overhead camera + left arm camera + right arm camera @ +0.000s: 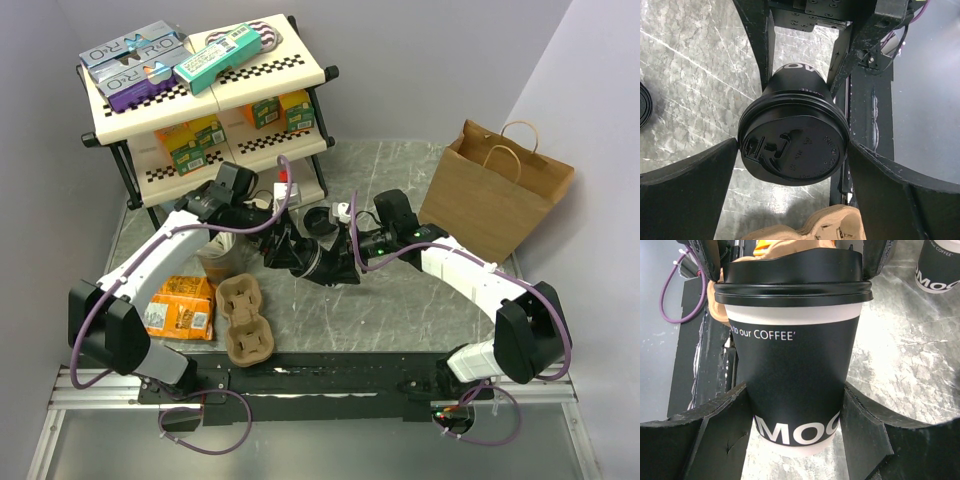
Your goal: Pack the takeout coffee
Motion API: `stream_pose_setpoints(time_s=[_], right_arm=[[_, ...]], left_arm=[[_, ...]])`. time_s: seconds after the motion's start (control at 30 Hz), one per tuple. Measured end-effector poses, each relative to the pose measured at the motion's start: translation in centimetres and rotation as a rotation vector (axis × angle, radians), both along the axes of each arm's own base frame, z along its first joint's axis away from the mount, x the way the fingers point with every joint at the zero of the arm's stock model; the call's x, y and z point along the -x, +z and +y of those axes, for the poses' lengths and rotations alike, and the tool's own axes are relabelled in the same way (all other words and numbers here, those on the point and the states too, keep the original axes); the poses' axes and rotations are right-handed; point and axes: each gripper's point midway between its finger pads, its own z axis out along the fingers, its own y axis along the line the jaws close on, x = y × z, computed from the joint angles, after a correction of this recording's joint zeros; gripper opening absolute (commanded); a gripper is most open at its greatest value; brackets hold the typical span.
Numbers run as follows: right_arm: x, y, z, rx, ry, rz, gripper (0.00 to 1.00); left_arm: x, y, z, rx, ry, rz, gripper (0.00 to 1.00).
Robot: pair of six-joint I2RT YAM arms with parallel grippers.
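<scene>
While R jaws clamp the takeout coffee [795, 340] by its black wall, tipped sideways over mid-counter [400, 300], L jaws stand wide, one finger on each side of its lid. Pulp carrier [246, 318] sits at 8 o'clock of the coffee, w/ paper bag [495, 190] at 2 o'clock.

- Black coffee cups: I count two, the near cup [795, 385] and the far cup [940, 265].
- Brown paper bag [495, 190]: one.
- Pulp cup carrier [245, 318]: one.
- Orange snack packet [178, 308]: one.
- Shelf rack [300, 75]: one.
</scene>
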Motion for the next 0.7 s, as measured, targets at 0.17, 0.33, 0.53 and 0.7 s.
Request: stream_pose_setpoints(time_s=[0.17,0.33,0.53,0.7], right_arm=[[0.0,0.0,0.0,0.001,-0.002,0.0,0.63],[-0.2,-0.1,-0.1,0.009,-0.015,0.003,0.79],[-0.6,-0.3,-0.2,0.023,-0.037,-0.006,1.0],[-1.3,-0.6,-0.6,0.039,-0.067,-0.017,1.0]], left_arm=[[0.0,-0.1,-0.1,-0.006,-0.002,-0.012,0.96],[-0.1,-0.2,-0.1,-0.01,-0.008,-0.025,0.85],[-0.8,-0.4,-0.2,-0.03,-0.01,-0.045,0.76],[-1.9,-0.8,-0.4,-0.052,-0.005,-0.055,0.74]])
